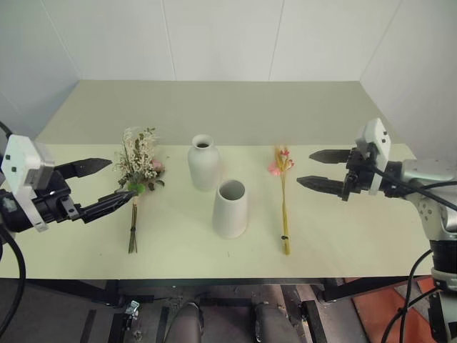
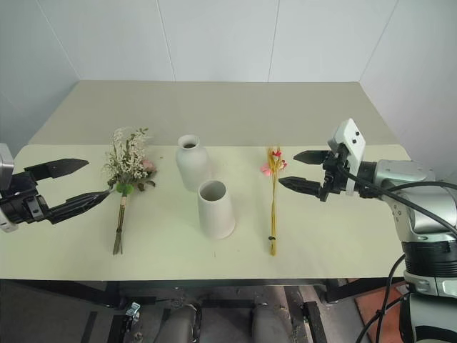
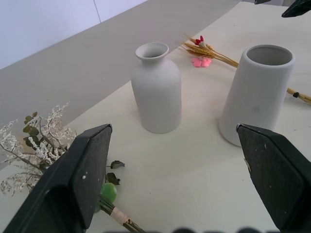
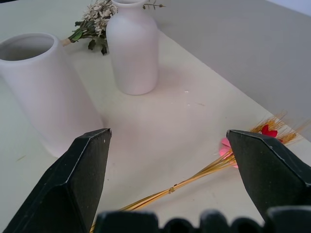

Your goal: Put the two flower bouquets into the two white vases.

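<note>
Hovering my left gripper point(image 1: 121, 182) spread beside bushy bouquet point(image 1: 138, 166) | right gripper point(image 1: 305, 168) spread near slim bouquet point(image 1: 283, 187) | both lie flat flanking bottle vase point(image 1: 203, 163), wide vase point(image 1: 230, 208)

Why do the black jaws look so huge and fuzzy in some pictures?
In the left wrist view the camera sits right behind the left gripper, so its jaws loom large with soft edges, while the bottle vase behind stays sharp. The right wrist view does the same with the right gripper. In the left eye view both look small and crisp.
</note>
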Controlling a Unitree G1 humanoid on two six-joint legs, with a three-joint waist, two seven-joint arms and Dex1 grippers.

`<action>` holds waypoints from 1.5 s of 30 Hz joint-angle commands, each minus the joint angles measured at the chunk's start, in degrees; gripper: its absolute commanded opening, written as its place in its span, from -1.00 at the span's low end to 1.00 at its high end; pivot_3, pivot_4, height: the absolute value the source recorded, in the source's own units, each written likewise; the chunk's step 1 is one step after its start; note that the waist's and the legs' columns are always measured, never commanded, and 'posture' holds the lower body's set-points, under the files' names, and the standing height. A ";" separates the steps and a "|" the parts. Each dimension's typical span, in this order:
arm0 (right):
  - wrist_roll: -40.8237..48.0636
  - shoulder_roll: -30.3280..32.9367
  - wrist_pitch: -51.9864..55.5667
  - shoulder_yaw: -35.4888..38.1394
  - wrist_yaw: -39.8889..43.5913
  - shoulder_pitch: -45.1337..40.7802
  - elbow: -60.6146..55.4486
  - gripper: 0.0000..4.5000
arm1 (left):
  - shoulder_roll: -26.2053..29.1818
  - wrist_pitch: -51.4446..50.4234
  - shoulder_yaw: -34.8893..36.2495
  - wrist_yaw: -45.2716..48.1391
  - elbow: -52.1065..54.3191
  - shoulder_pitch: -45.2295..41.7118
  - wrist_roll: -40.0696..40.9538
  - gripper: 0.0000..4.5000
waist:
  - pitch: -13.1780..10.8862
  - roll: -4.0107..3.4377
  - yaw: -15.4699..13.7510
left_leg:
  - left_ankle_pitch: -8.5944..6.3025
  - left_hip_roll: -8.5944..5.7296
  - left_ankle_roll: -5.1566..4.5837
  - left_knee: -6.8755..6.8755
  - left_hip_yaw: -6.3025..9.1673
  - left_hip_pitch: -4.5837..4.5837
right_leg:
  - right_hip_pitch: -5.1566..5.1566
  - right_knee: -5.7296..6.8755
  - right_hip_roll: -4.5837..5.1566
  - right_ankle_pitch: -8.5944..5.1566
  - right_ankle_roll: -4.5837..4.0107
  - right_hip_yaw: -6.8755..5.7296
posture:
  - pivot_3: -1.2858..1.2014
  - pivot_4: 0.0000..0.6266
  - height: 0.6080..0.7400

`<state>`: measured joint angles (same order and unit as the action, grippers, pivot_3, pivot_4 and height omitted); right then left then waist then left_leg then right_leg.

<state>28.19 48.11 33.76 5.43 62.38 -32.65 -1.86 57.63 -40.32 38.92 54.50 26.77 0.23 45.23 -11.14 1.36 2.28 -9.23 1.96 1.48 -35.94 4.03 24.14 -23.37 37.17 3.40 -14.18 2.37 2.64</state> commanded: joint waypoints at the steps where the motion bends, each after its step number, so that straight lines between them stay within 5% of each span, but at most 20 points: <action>1: 0.22 0.30 -1.09 1.14 -0.03 -1.22 -0.79 1.00 | 0.74 -0.15 2.37 0.03 1.38 0.21 0.89 0.98 | 0.00 0.00 0.00 | 0.00 0.00 0.00 0.00 0.00 0.00 | 0.00 0.00 0.00 0.00 0.00 0.00 | 0.03 -0.52 1.00; 11: -1.28 0.76 2.18 -0.66 -1.71 -3.31 0.19 1.00 | 1.53 -1.04 4.61 2.19 0.97 0.74 3.18 0.98 | 0.00 0.00 0.05 | 0.00 0.00 0.00 0.00 -0.01 0.00 | -0.03 0.00 0.00 -0.01 -0.02 0.01 | 0.03 -0.52 1.00; 21: -5.50 -2.61 37.44 -12.91 -15.21 -20.37 5.87 1.00 | 4.24 -1.89 5.16 6.97 -2.37 -3.15 8.79 0.98 | 0.00 0.00 0.23 | 0.00 0.04 0.00 0.05 -0.18 0.21 | -0.50 0.06 -0.01 0.07 -0.27 0.17 | 0.03 -0.52 1.00; 26: -7.73 -5.62 43.54 -18.34 -18.56 -24.77 9.55 1.00 | 5.56 -1.84 4.83 8.95 -3.89 -4.53 9.33 0.98 | 0.00 0.00 0.24 | 0.00 0.06 -0.01 0.08 -0.50 0.36 | -0.82 0.22 -0.05 0.30 -0.38 0.45 | 0.03 -0.52 1.00; 41: -14.98 -15.79 38.12 -26.50 -20.64 -30.70 27.77 1.00 | 6.27 -1.91 4.11 10.27 -3.88 -5.26 9.46 0.98 | 0.01 0.02 0.75 | 0.00 0.10 -0.01 0.08 -0.95 0.26 | -0.97 0.35 -0.18 0.39 -0.20 1.00 | 0.03 -0.52 1.00; 45: -17.07 -17.17 34.37 -26.45 -21.17 -31.04 30.49 0.60 | 6.01 -2.05 4.32 10.04 -3.43 -5.06 9.47 1.00 | 0.03 0.05 0.89 | 0.00 0.10 -0.01 0.07 -0.96 0.24 | -0.96 0.36 -0.19 0.39 -0.18 1.01 | 0.03 -0.52 1.00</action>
<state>12.06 30.90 70.01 -21.70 41.15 -62.31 28.27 62.98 -42.62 42.26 64.53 22.64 -4.24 54.17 -11.12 1.41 3.18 -9.22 2.06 1.47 -35.86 3.07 24.39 -24.33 37.53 3.21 -13.79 2.19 3.65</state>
